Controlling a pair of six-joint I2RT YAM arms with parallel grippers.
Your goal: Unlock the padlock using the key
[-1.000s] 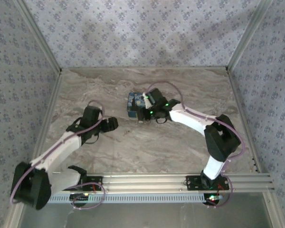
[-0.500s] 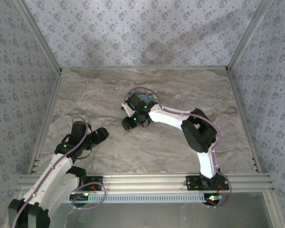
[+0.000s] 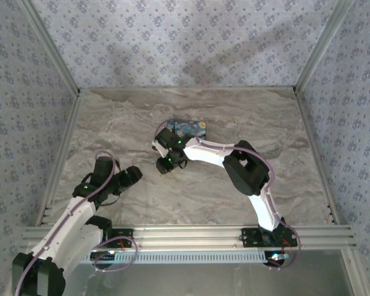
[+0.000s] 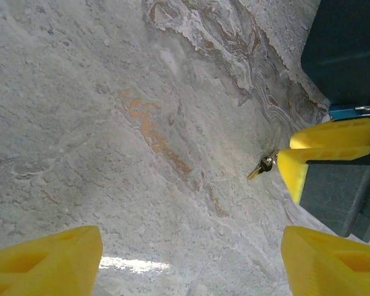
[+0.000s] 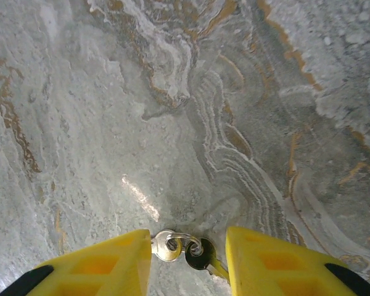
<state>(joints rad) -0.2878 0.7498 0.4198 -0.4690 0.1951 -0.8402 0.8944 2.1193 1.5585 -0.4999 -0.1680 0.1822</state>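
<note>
The left jaws sit nearest the front rail, over bare bench. They are set wide, with nothing between the yellow fingers.

The right jaws are farther in, near the bench centre, and point down at the surface. They are set narrow but not closed. Their yellow fingers straddle the key, which lies on the bench on a small ring together with a dark-headed piece. One finger touches the silvery key; a gap remains at the other finger.

In the left wrist view the padlock shows as a blue sliver with a silvery metal part, at the right edge, just beyond the right jaws and near the key.

Farthest back, the printed box rests on the bench, close behind the right arm's wrist
</note>
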